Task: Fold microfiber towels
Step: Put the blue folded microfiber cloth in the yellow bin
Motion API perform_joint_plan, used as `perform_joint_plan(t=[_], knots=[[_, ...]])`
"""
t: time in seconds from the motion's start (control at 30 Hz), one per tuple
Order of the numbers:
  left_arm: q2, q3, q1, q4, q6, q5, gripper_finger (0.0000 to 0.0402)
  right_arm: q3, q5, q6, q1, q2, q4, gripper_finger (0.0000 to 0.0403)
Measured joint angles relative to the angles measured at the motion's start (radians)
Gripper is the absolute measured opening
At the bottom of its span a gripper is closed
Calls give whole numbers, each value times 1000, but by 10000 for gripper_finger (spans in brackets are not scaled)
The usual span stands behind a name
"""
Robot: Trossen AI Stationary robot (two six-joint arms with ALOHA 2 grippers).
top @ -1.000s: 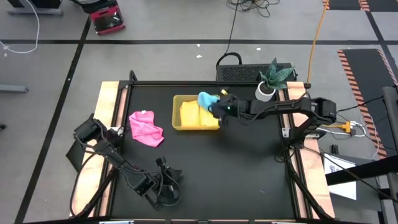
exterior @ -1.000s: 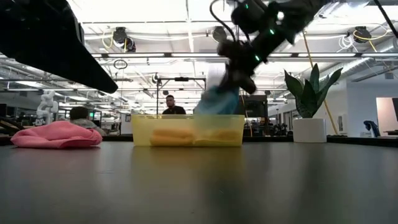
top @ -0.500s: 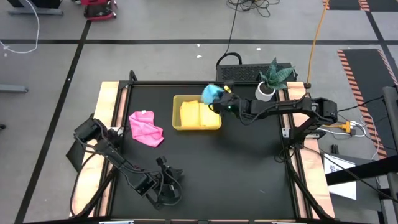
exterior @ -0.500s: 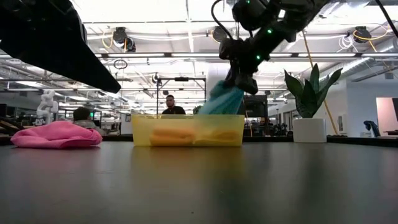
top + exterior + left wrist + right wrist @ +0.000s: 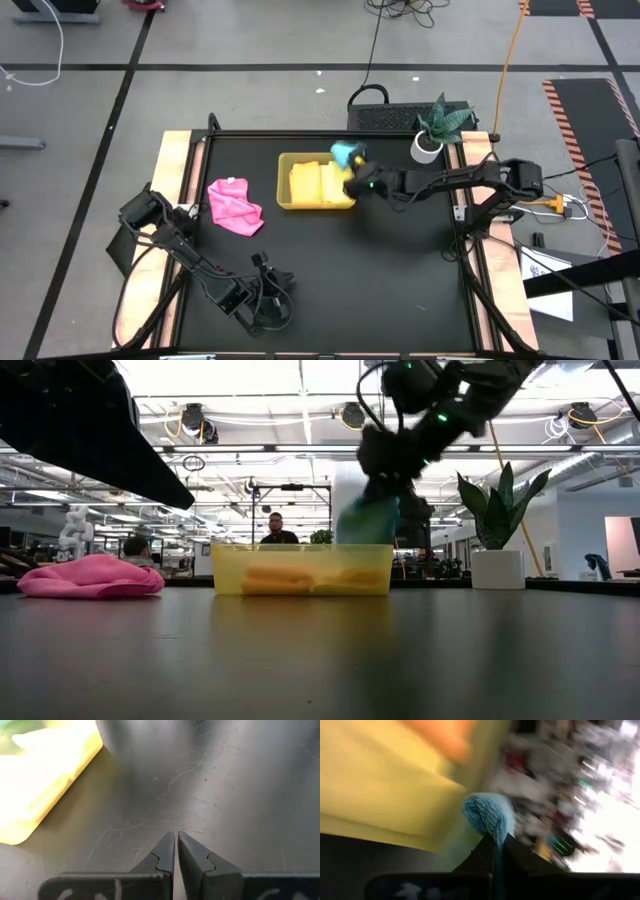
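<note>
Overhead, right gripper (image 5: 352,172) fingers pinch sky blue towel (image 5: 346,154) above tray (image 5: 283,199) far corner; left gripper (image 5: 175,840) fingers closed, empty, well apart from tray.

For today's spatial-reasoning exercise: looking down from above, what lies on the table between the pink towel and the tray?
Nothing: in the high view, only bare black tabletop separates the crumpled pink towel from the yellow-green tray.

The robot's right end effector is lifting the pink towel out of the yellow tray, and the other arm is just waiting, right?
Not quite. The right end effector is holding the blue towel over the yellow tray, as the high view shows. The pink towel lies on the table beside the tray. The left end effector does wait.
</note>
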Motion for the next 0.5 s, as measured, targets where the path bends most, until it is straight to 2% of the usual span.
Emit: perform_joint_plan(t=[0.07, 0.27, 0.5], knots=[[0, 0, 0, 1, 0, 0, 26, -32, -67, 77, 30, 1, -50, 4], [0, 0, 2, 2, 0, 0, 26, -86, -129, 235, 104, 1, -41, 4], [0, 0, 19, 3, -1, 0, 26, -86, -205, 410, 87, 1, 54, 4]])
